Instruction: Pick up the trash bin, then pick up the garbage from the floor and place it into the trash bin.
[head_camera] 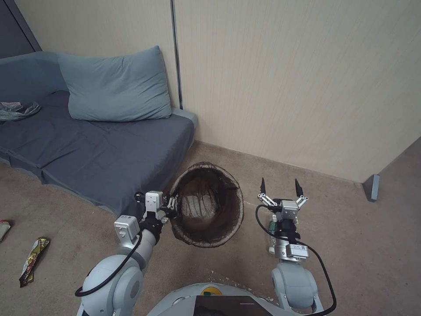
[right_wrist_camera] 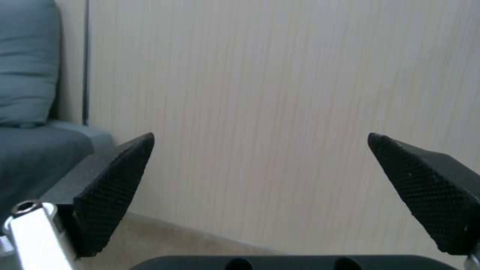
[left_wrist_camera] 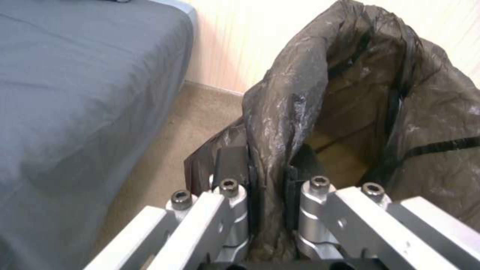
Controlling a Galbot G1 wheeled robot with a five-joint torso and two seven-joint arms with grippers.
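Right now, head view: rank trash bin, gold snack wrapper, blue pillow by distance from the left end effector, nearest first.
1. trash bin: its bag-lined rim is clamped by the left end effector, on the bin's left side.
2. blue pillow: on the sofa, ahead and to the left.
3. gold snack wrapper: on the carpet, far left. Close to the pillow; ranking uncertain.

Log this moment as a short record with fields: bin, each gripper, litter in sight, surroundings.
bin: trash bin with a dark bag liner, beside the sofa's corner, near the wall
left gripper: left gripper shut on the bin's bag-covered rim, one finger inside, one outside
right gripper: right gripper open, holding nothing, to the right of the bin, pointing at the wall
litter in sight: snack wrapper on the carpet far left
surroundings: grey-blue sofa with a pillow
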